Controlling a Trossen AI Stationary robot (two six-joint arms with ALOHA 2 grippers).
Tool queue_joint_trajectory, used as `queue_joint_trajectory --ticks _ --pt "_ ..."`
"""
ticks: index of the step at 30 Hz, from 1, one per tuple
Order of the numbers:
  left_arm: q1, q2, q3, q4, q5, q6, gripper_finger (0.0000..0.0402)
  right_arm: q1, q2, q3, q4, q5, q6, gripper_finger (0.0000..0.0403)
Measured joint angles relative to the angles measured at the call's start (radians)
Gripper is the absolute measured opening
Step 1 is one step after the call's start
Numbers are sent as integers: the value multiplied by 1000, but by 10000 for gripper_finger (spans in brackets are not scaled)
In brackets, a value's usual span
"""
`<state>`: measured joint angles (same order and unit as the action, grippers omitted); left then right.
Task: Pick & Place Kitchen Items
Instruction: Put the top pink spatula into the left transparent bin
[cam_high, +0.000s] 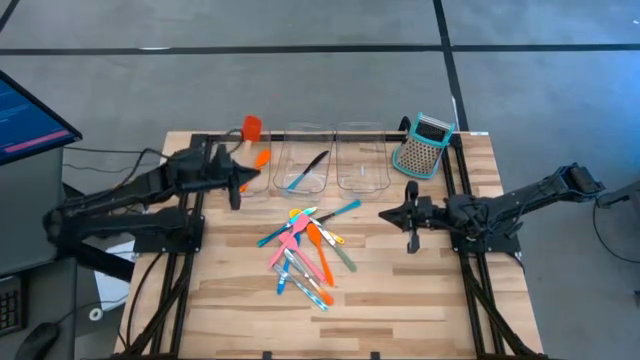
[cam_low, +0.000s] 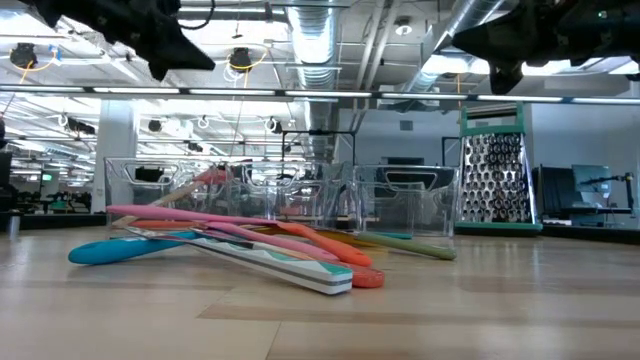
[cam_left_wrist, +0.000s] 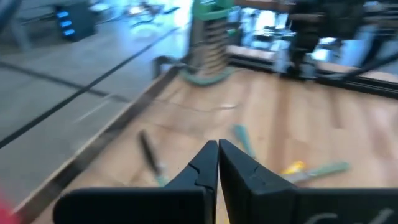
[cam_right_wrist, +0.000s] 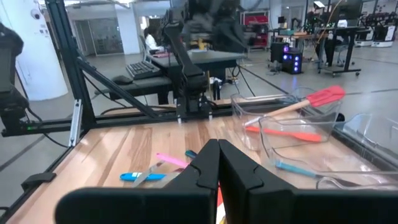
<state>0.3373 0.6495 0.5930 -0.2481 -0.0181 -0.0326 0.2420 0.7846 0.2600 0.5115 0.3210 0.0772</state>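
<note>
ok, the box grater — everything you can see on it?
The box grater has a grey perforated metal body that tapers upward, with a teal handle on top and a teal base rim. It stands upright at the table's far right corner, beside the rightmost clear bin. Neither claw is touching it, and it's not in a bin.

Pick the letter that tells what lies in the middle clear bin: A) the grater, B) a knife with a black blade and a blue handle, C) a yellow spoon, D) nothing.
B: the high view shows a knife with a black blade and a blue handle lying inside the middle bin.
</note>
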Motion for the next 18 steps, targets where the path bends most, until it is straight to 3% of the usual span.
queue_joint_trajectory --ticks 8,14,18 --pt "-292 0 0 158 -3 39 2 0 44 0 57 0 2 0" --pt "-466 0 0 168 -152 63 1 0 55 0 73 -1 -5 0" --pt "-532 9 0 168 -195 63 1 0 55 0 73 -1 -5 0"
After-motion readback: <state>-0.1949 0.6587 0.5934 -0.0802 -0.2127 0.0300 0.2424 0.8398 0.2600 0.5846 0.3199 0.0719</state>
